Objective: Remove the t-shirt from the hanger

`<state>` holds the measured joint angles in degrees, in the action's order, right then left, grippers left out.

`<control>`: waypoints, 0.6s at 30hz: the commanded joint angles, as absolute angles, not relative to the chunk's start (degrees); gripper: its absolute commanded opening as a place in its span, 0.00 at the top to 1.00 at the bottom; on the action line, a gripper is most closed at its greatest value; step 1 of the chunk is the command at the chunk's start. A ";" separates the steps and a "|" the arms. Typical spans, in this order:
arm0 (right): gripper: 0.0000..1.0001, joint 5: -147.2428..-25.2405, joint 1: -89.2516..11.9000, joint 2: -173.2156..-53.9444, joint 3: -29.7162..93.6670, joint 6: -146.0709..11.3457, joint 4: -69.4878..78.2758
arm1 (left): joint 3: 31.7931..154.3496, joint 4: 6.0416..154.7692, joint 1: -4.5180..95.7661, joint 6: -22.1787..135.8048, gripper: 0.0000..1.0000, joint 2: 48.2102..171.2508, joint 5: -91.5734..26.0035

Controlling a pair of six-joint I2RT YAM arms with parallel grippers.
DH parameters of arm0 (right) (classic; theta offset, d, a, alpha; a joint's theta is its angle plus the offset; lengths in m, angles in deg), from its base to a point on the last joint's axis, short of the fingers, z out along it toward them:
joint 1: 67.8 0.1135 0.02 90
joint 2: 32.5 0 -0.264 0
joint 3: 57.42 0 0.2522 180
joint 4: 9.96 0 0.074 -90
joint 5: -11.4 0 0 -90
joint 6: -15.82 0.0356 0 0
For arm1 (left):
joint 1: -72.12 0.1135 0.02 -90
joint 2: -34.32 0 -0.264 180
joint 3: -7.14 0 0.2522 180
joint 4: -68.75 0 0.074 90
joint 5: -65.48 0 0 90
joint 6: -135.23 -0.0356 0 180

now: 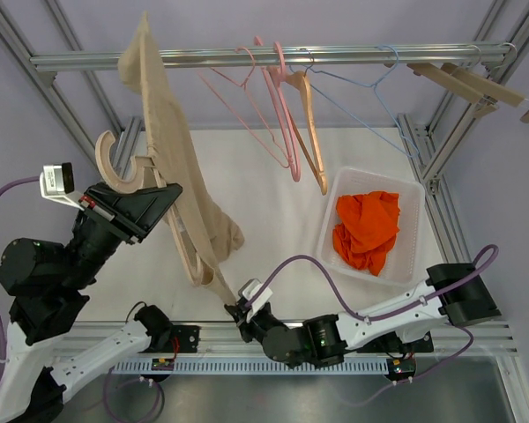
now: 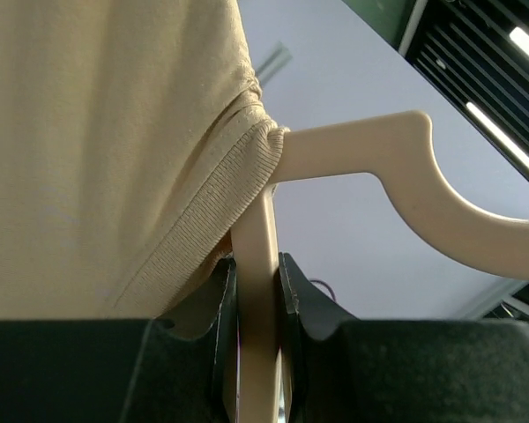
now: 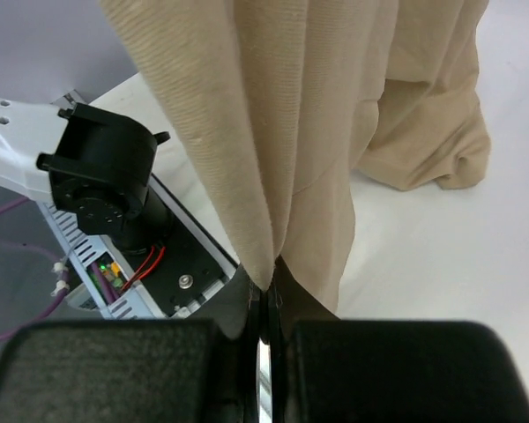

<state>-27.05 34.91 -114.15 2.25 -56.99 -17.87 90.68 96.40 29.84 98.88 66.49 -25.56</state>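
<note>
A beige t-shirt (image 1: 172, 150) hangs on a pale wooden hanger (image 1: 119, 172), stretched from above the rail down to the table's near edge. My left gripper (image 1: 159, 204) is shut on the hanger's arm beside the neck (image 2: 257, 291), with the shirt's ribbed collar (image 2: 216, 203) beside it and the hook (image 2: 441, 203) curving to the right. My right gripper (image 1: 241, 310) is shut on the shirt's sleeve near the table's front edge, and the cloth runs taut up from its jaws.
A metal rail (image 1: 273, 57) at the back carries pink (image 1: 278, 110), wooden (image 1: 310, 123) and blue wire (image 1: 370, 88) hangers. A white basket (image 1: 413, 189) at the right holds an orange garment (image 1: 368, 231). The left arm's base (image 3: 115, 189) lies close to my right gripper.
</note>
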 commanded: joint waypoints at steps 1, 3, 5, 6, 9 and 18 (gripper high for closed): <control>1.00 -25.51 31.88 -112.40 2.48 -60.19 -19.31 | 97.36 92.52 30.02 99.99 1.00 67.37 -34.26; 1.00 -26.65 29.94 -108.80 3.10 -64.48 -20.01 | 98.24 94.80 30.02 100.69 1.00 66.93 -38.91; 1.00 -27.62 27.74 -104.76 4.41 -70.54 -22.73 | 97.81 100.15 30.02 100.61 1.00 65.62 -42.17; 1.00 -30.06 26.52 -103.61 5.64 -73.71 -21.35 | 97.02 101.74 30.02 100.78 1.00 64.92 -44.80; 1.00 -36.47 20.63 -100.53 10.73 -79.00 -17.65 | 92.11 106.49 30.02 101.05 1.00 61.93 -53.22; 1.00 -56.32 6.74 -97.89 13.64 -80.25 -15.54 | 84.54 111.86 30.02 101.83 1.00 50.24 -58.18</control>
<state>-45.63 10.26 -98.23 11.56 -78.97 -16.39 84.08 114.74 29.91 102.05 52.26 -51.13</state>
